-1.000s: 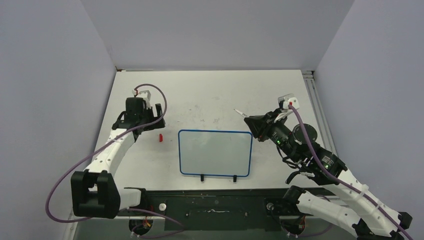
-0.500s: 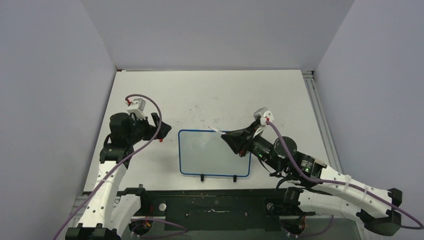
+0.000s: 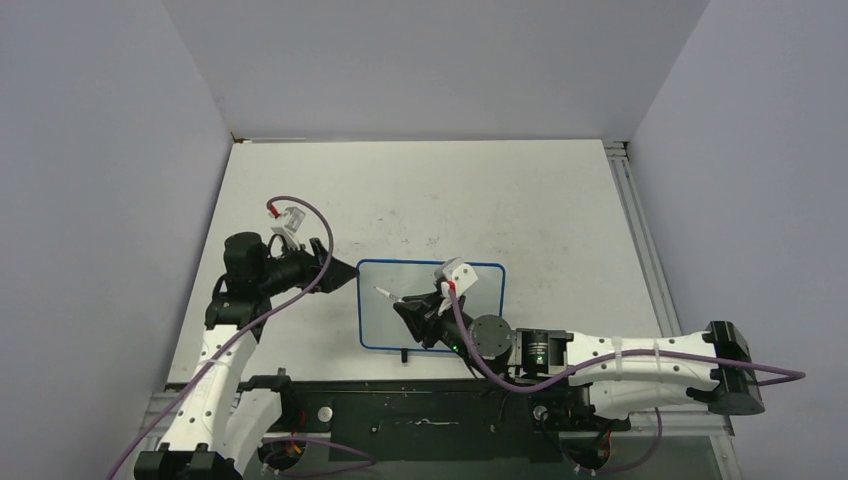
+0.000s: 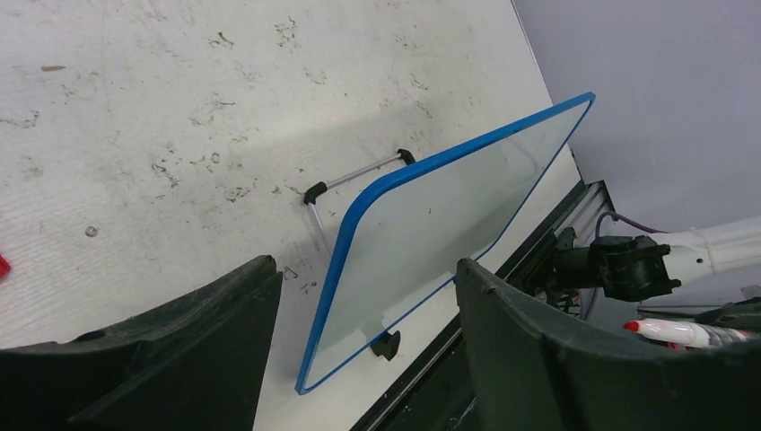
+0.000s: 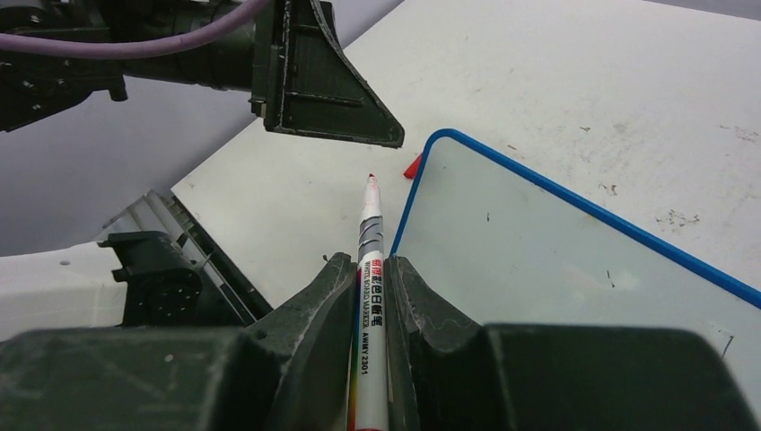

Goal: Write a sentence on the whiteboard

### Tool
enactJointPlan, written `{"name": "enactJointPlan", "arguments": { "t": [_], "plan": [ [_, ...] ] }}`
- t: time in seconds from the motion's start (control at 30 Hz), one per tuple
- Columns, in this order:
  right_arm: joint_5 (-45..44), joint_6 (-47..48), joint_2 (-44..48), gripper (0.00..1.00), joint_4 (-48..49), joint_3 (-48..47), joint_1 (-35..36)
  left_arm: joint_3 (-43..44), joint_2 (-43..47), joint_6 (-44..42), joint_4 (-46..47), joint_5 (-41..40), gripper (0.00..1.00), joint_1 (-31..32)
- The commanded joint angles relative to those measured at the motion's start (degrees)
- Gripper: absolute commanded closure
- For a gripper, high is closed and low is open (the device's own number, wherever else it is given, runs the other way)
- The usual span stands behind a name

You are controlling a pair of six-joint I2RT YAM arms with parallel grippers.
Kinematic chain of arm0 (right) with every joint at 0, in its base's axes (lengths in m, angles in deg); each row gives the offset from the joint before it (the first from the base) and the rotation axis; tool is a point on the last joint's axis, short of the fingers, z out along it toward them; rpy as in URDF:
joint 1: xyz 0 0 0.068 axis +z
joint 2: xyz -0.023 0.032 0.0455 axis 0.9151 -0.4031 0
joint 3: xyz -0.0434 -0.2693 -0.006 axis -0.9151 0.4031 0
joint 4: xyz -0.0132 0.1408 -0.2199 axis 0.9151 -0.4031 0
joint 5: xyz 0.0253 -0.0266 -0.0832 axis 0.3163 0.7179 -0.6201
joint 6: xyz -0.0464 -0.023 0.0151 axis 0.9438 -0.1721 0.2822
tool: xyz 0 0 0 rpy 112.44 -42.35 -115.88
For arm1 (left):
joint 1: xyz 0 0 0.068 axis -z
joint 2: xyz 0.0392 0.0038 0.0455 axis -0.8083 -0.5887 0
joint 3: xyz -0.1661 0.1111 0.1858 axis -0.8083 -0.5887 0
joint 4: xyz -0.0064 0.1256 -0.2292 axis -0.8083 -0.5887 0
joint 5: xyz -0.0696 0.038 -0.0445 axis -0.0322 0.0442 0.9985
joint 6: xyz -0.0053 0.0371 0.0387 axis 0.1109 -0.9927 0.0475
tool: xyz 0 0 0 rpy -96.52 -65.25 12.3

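Blue-framed and white-faced, the whiteboard (image 3: 430,275) is seen in the top view propped at a tilt on the scuffed table (image 3: 450,190), close to the near edge and between the two arms. One black clip (image 3: 404,355) is made out on its near long edge. The left gripper (image 3: 335,262) is held just off the board's left short edge. The right gripper (image 3: 402,306) is stretched across the board's near-left part. A marker (image 3: 384,293) is seen sticking out of it toward the left, tip near the board's left edge. Whether the tip touches anything cannot be told.

Left wrist view: the left gripper (image 4: 363,269) is spread wide, with nothing caught between its fingers. The whiteboard (image 4: 431,233) is framed in the gap, apart from both fingers. A black clip (image 4: 386,344) is noted on the board's edge toward the table's rim. The marker (image 4: 673,332), red-tipped, is glimpsed at far right.

Right wrist view: the right gripper (image 5: 370,265) is pressed onto the marker (image 5: 370,242), which is pinched between both fingers with the red nib foremost. The nib is pointed just beside the rounded corner of the whiteboard (image 5: 556,269). A small red piece (image 5: 413,166) is seen on the table (image 5: 538,90) just beyond that corner. A dark fingertip (image 5: 323,90) of the left arm is seen farther off, above the nib.
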Motion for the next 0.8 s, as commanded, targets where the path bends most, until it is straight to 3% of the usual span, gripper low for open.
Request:
{"name": "enactJointPlan", "arguments": {
  "t": [0.0, 0.3, 0.77],
  "plan": [
    [-3.93, 0.22, -3.1, 0.95, 8.32, 0.54, 0.03, 0.04, -1.62, 0.99, 5.21, 3.67, 0.31, 0.7],
    [-1.49, -0.71, -8.6, 0.95, 11.54, 0.64, -4.3, 1.06, -4.55, -1.05, 2.39, 0.36, 0.48, 2.74],
    [4.23, -0.51, -12.89, 0.95, 14.4, 0.36, -8.34, 2.03, -7.7, -2.7, 0.4, -2.23, 0.65, 6.17]
  ]
}}
